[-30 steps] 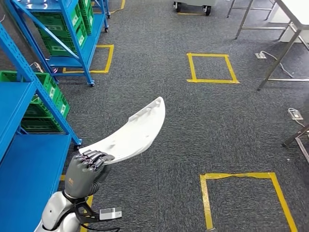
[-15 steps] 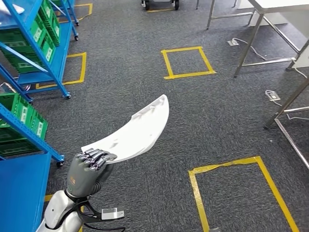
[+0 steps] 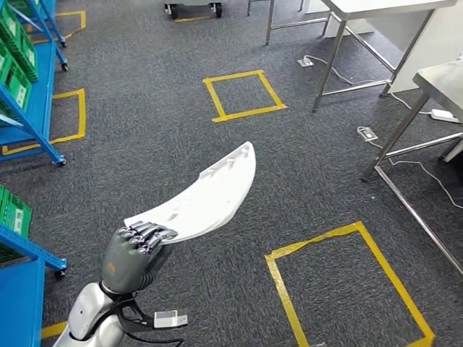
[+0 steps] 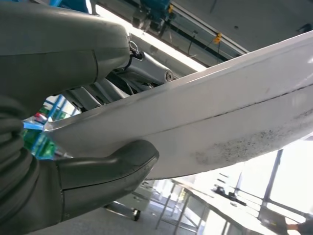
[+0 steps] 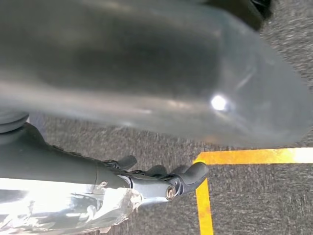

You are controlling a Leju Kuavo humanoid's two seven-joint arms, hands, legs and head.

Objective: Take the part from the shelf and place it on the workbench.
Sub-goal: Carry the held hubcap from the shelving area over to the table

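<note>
One white part [image 3: 205,196], long and curved like a blade, rides in the air above grey carpet [image 3: 163,130], gripped at its near end by the robot's left hand [image 3: 132,251]. Dark fingers [image 3: 143,236] fold over the part's top edge; in the left wrist view the thick grey thumb [image 4: 107,169] presses up against the underside of the part [image 4: 207,122], w/ fingers on the opposite face. Part slants up and away from the hand, its tip w/ small ribs pointing toward the middle of the floor, touching nothing else.

Right hand [image 5: 162,178] shows in the right wrist view over carpet and yellow tape [image 5: 207,196]; fingers look loosely curled w/ nothing visible in them, but whether it's released or clenched can't be told.

Around the part, yellow tape squares mark the carpet: one square [image 3: 244,94] farther out, a larger one [image 3: 349,282] nearer at right. Blue shelf [image 3: 32,94] w/ green bins [image 3: 17,58] stands at far left, well apart from the part. Metal-legged tables [image 3: 382,43] stand at upper right, also well apart, w/ cables and a power strip [image 3: 367,133] on the carpet beneath. A wheeled cart base [image 3: 194,7] sits at the top edge.
</note>
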